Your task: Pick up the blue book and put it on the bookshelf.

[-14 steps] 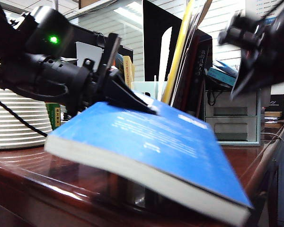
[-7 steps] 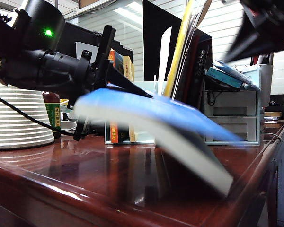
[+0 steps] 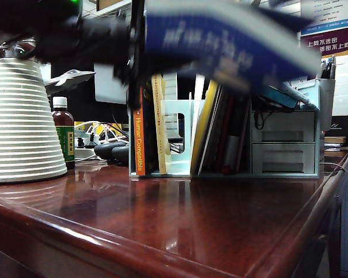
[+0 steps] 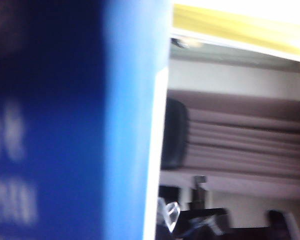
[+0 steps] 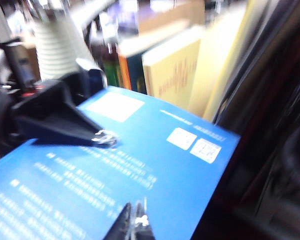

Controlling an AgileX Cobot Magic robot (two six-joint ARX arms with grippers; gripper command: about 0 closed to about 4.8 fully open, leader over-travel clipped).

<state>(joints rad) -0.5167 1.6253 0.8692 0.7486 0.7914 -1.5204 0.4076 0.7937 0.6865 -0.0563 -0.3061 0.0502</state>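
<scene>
You saw the left gripper (image 5: 107, 139) clamped on the thick bright-blue paperback book (image 3: 232, 43), holding it in the air above the pale mint-green plastic bookshelf (image 3: 177, 136), probably to clear its dividers. The right gripper (image 5: 137, 220) hovered over the cover, fingers together, empty.

The blue book (image 4: 75, 125) fills more than half the left wrist view — blurred, its spine dark with faint white lettering, its cover a brighter blue. Beyond its pale edge lie a yellow band (image 4: 240, 27) and grey, ribbed shapes — too blurred to name.
</scene>
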